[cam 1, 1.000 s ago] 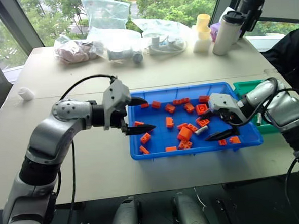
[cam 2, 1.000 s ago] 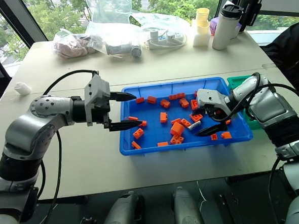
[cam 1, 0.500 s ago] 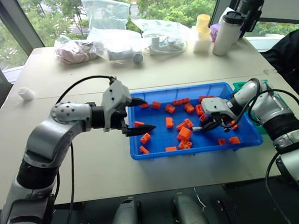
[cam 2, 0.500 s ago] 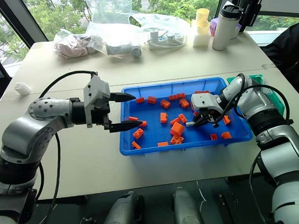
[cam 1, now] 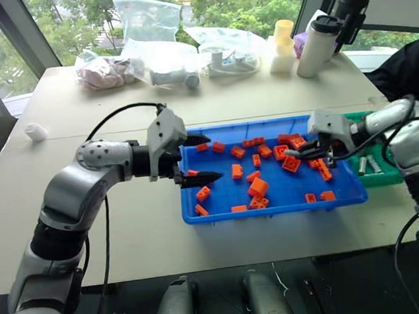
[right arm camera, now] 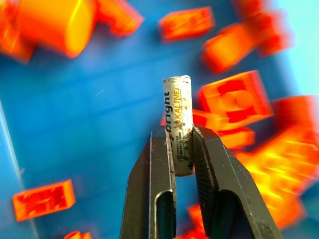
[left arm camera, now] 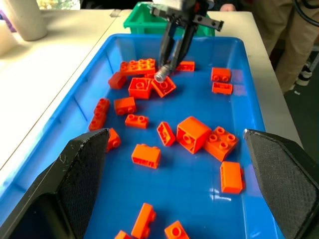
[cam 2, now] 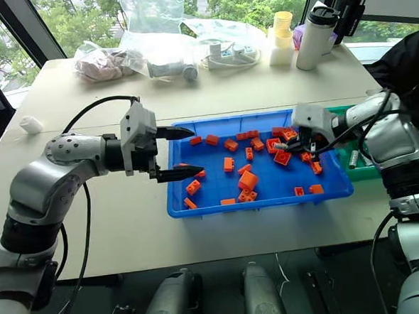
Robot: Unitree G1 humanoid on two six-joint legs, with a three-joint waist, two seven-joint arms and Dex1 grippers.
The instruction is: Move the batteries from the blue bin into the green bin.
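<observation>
The blue bin point(cam 1: 270, 212) lies mid-table, strewn with several orange bricks point(cam 1: 257, 187). My right gripper point(cam 1: 298, 152) hangs above its right part, shut on a silver-grey battery point(right arm camera: 178, 114) that sticks out past the fingertips. From the left wrist view the same battery point(left arm camera: 160, 76) is seen held tilted over the bricks. Just right of the blue bin stands the green bin point(cam 1: 350, 122), where two batteries point(cam 1: 366, 164) lie. Over the blue bin's left edge my left gripper point(cam 1: 213, 157) is open and holds nothing.
Plastic bags point(cam 1: 148, 18), a white bottle point(cam 1: 318, 45), a dark bottle point(cam 1: 346, 10) and a yellow cup point(cam 1: 284, 35) line the table's far side. A small white object point(cam 1: 36, 130) sits far left. A person in dark clothing point(cam 1: 410, 66) is at the right.
My right gripper shut on a battery in the blue bin, then rose and swung right toward the green bin with it. The left arm stayed where it was.
</observation>
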